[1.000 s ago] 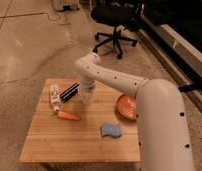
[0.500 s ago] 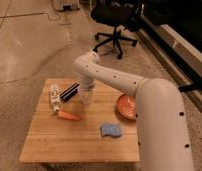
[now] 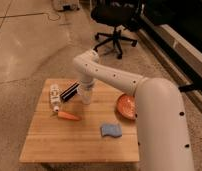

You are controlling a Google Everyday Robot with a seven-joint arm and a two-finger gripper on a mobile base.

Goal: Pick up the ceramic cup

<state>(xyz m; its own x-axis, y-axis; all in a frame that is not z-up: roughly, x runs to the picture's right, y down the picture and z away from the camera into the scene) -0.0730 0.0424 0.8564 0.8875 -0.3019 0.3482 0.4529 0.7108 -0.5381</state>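
1. While the white arm is reaching over the wooden table (image 3: pixel 54 145), the gripper (image 3: pixel 86 93) is sitting directly over the small pale ceramic cup (image 3: pixel 86 98), lining up a top grasp; grip state cannot tell.
2. The dark rectangular block (image 3: pixel 70 92) and white bottle (image 3: pixel 55 96) are lying just left, crowding that side.
3. The orange carrot (image 3: pixel 69 116), blue sponge (image 3: pixel 110 130) and reddish-orange bowl (image 3: pixel 126 107) are lying apart, not interfering.

**Gripper** (image 3: pixel 86 92): at the top of the ceramic cup (image 3: pixel 86 99), pointing down. Change over the last second: almost none in height.

**Arm bend** (image 3: pixel 85 61), above the gripper: shifted a little toward the left of the view and marginally higher.

**Ceramic cup**: about as much of its wall shows beneath the gripper as a second ago. Whether the cup itself has moved cannot be told.
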